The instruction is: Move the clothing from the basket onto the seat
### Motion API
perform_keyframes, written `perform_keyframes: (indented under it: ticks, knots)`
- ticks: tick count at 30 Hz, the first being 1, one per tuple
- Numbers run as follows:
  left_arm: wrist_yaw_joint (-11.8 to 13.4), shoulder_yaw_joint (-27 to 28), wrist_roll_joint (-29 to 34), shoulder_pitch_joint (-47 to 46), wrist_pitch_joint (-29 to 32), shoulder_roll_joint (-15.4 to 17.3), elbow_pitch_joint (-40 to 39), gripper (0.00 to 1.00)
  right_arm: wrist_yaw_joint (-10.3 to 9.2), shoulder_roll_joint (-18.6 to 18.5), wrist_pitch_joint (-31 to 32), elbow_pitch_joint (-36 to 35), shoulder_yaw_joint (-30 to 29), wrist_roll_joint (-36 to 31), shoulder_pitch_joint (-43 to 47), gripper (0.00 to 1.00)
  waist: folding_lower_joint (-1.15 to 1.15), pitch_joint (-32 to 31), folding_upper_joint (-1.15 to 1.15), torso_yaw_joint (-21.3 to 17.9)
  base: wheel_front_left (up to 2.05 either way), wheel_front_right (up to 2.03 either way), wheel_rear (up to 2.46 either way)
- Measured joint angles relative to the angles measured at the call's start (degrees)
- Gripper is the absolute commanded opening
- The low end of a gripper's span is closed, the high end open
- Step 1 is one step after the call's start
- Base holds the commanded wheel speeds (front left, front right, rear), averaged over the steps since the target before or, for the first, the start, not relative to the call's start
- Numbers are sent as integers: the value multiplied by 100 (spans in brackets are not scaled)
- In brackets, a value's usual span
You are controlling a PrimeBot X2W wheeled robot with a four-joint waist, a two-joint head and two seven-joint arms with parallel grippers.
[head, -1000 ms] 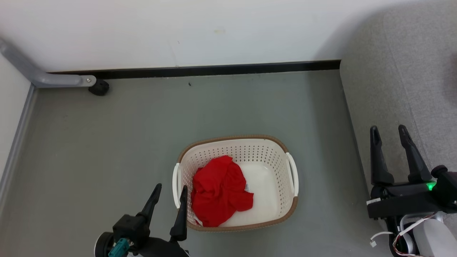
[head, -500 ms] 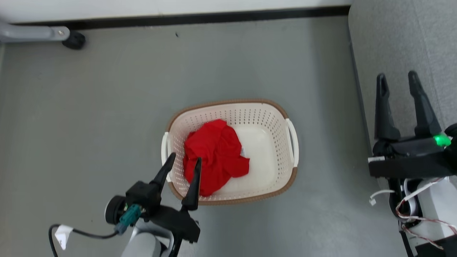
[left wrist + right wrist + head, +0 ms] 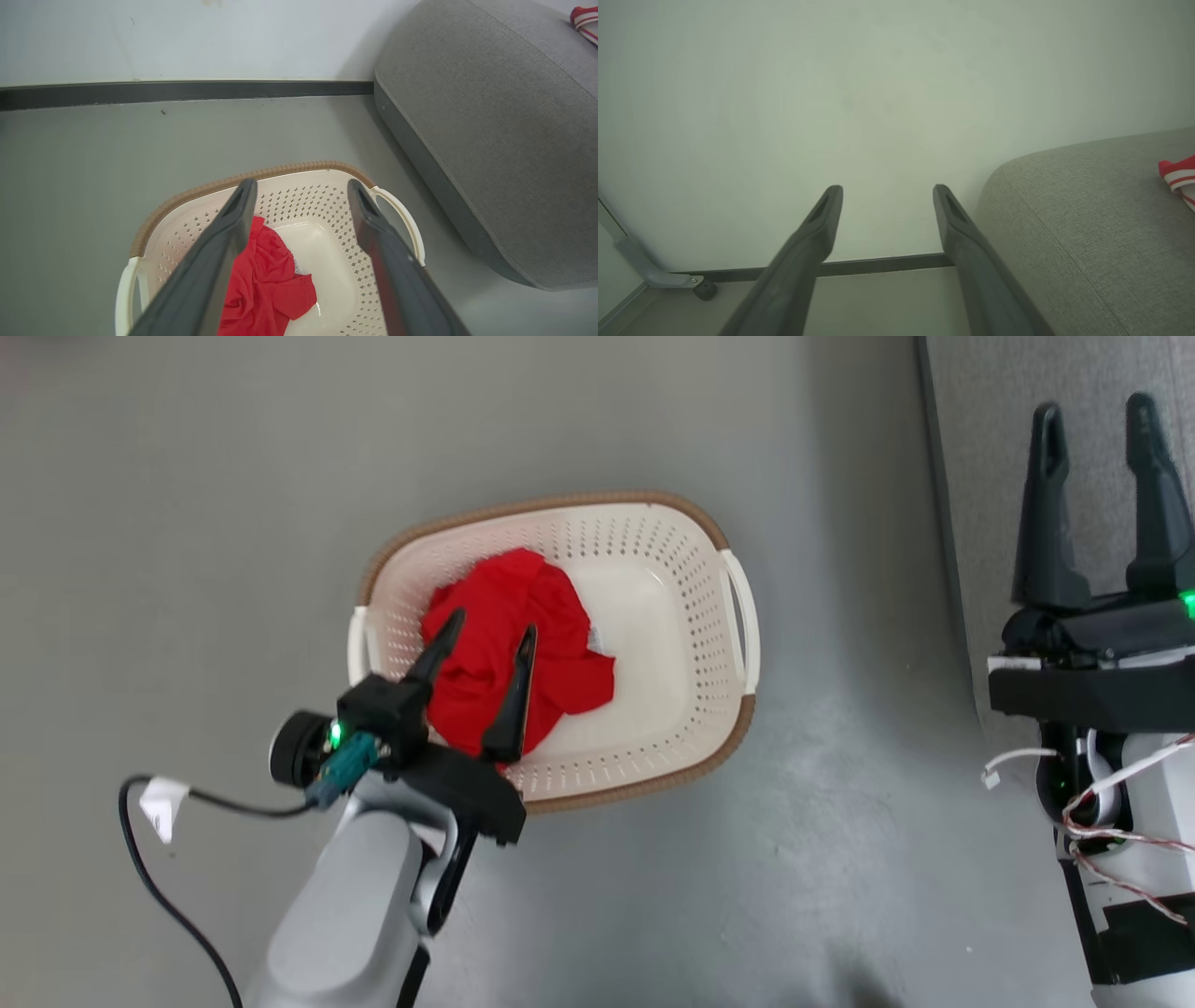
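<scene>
Over the clothing now: my left pincer has come in from the left rim of the basket, and my head has tipped down.

Both its fingers stand spread wide above the red heap, gripping nothing; whether the tips touch the cloth I cannot tell. The clothing lies crumpled in the basket's left half, its long axis running from far wall to near wall, one flap pointing right onto the bare white bottom. The basket's long axis runs across my head view, handle to handle, on the grey floor. The seat lies to its right, open floor between them, and a red striped garment rests on it. My right pincer hangs wide open and empty over the seat's edge, facing the pale wall.
</scene>
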Motion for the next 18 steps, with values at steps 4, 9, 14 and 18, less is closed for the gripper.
perform_keyframes:
  ticks: [4,9,14,18]
  knots:
    - [-41,-54,30,-345,134,-5,199,100,0,2,0,-25,0,0,-122,100,0,228,0,-94,0,0,0]
    - [-40,-105,32,-837,347,-18,589,100,0,32,-1,-93,67,-3,-263,100,0,574,0,-265,0,0,0]
    - [14,-180,89,-1216,600,-23,1025,100,10,54,-1,-116,112,-42,-392,100,0,876,0,-432,0,0,0]
    - [71,-252,87,-1521,833,-30,1328,100,26,63,-1,-136,144,-51,-493,100,0,1093,0,-544,0,0,0]
